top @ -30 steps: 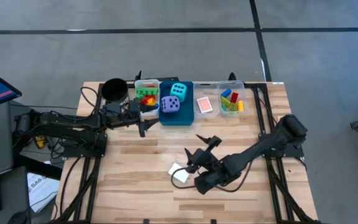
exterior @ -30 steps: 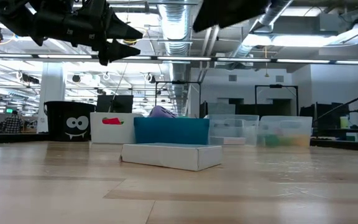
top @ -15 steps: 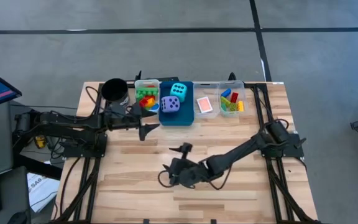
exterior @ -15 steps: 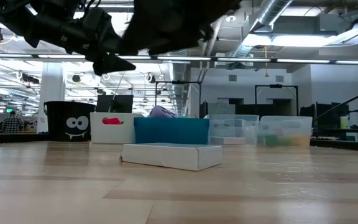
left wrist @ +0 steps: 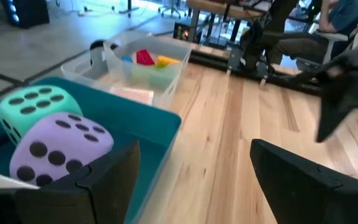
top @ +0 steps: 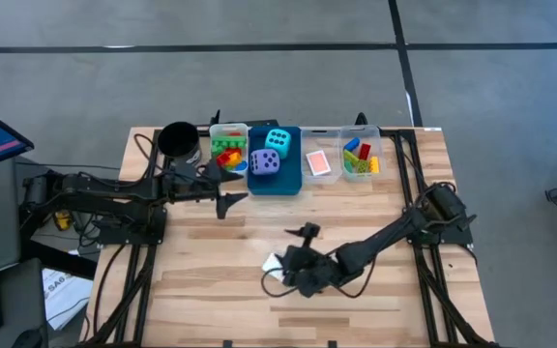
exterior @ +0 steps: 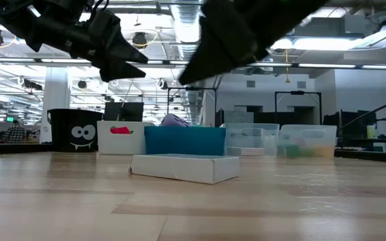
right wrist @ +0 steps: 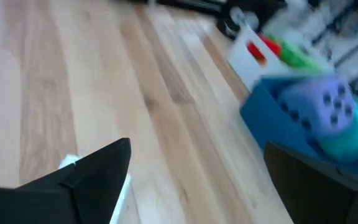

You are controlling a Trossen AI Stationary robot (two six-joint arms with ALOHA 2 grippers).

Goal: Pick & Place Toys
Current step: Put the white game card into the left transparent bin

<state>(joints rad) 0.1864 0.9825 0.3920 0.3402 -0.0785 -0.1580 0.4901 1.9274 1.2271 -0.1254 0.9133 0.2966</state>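
A flat white card box (exterior: 185,167) lies on the table near the middle, partly under my right gripper (top: 288,253) in the high view. The right gripper is open and hangs above the box, pointing toward the bins; the box's edge (right wrist: 67,163) shows beside one finger. A purple die (top: 265,163) and a cyan die (top: 278,140) sit in the blue bin (top: 288,184). Coloured bricks (top: 226,151) fill the white bin. My left gripper (top: 230,188) is open and hovers just before the white and blue bins, with nothing between its fingers.
A black cup (top: 178,140) stands at the back left. Clear bins at the back right hold a card (top: 318,162) and bricks (top: 361,158). Bare wood lies along the near edge and on the right half of the table.
My right gripper has sunk toward the white card box, swinging first toward the table's left and then back a little, and has turned about. It stays open. My left gripper has tipped its fingers slightly downward in front of the bins.
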